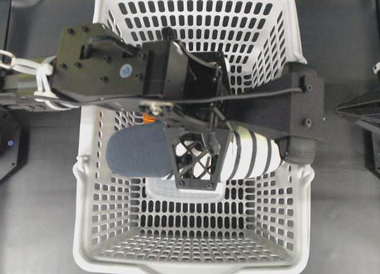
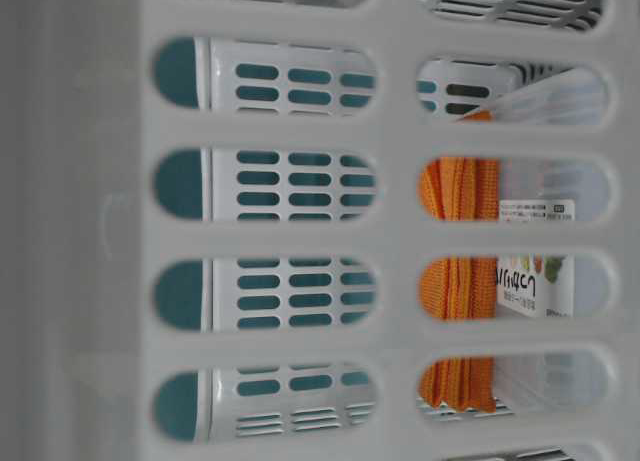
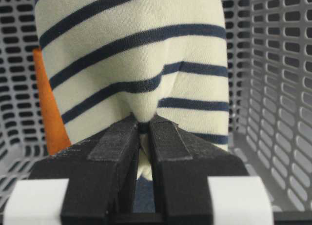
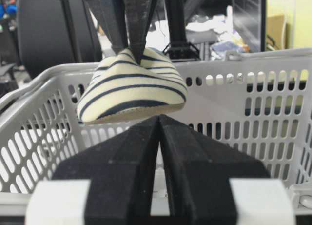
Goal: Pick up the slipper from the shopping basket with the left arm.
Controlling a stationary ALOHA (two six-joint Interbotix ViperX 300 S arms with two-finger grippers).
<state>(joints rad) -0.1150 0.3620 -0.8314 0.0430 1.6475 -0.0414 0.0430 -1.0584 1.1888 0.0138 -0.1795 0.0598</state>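
The black left arm (image 1: 119,69) covers the middle of the cream, navy-striped soft slipper (image 1: 255,158), and the table-level view is blocked by the light grey slotted plastic basket (image 2: 90,221), its print too small to read.

In the overhead view the shopping basket (image 1: 196,250) filled the middle of the frame on the tabletop (image 1: 35,214). The slipper (image 1: 139,152) lay crosswise at frame centre, above the basket's floor, pinched by the left gripper (image 1: 195,161) reaching in from the upper left. An orange cloth (image 3: 51,117) stood left of the slipper in the left wrist view.
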